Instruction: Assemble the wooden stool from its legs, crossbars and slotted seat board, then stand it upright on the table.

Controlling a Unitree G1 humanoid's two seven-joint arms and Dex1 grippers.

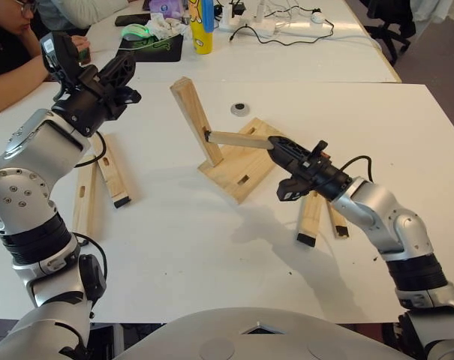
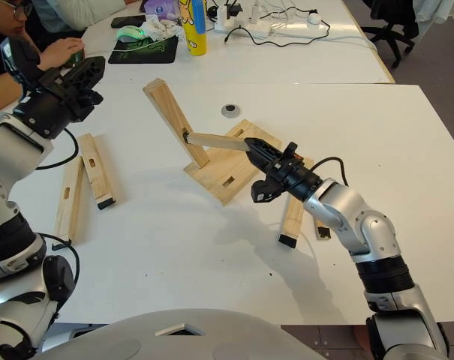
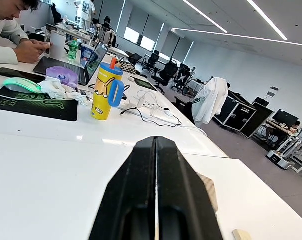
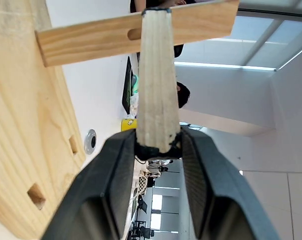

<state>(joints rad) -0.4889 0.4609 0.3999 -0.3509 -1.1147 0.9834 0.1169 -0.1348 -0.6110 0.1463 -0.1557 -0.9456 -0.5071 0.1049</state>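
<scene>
Stool assembly sits near the middle of the white bench (image 1: 174,255). The slotted seat board (image 1: 245,174) lies flat, and one leg (image 1: 194,116) stands on its far-left corner, leaning away to the robot's left. A crossbar (image 1: 238,139) runs roughly level above the board, with its far end in the leg's side slot. The right pincer (image 1: 273,145) is clamped on the crossbar's near end, a finger on either side of it in the right wrist view.

The left pincer (image 1: 127,69) is held up in the air over the bench's far-left part, well away from the stool, with its fingers pressed together and nothing between them.

Two loose wooden pieces (image 1: 112,171) lie side by side on the left below that arm. Two more (image 1: 311,217) lie under the right forearm, just right of the seat board. A small round disc (image 1: 241,109) rests beyond the board, and a yellow cup (image 1: 202,26) stands on the next bench behind.
</scene>
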